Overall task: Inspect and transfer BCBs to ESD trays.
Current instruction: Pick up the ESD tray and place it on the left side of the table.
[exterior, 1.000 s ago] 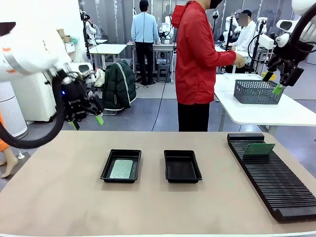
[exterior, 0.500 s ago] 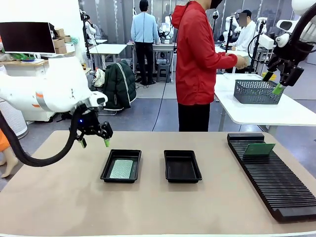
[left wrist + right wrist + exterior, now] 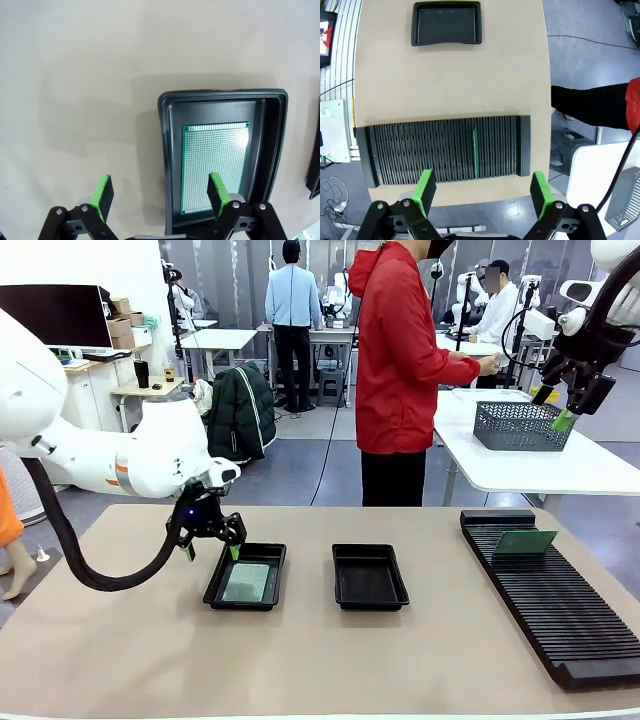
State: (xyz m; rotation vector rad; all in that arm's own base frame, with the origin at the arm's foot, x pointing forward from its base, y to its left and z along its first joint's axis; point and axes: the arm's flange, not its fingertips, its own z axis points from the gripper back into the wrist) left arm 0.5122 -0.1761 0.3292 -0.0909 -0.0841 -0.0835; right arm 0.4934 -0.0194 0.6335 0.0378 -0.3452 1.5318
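Over left side of table, L gripper hangs w/ jaws spread, straddling one side wall of left tray; green board lies flat inside. Likely best: lower slowly, pads clear of board's face.

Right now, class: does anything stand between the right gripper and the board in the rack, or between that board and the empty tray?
Nothing visible does. The open right gripper hangs above the upright board in the rack with open air between; bare table lies between the rack and the empty tray.
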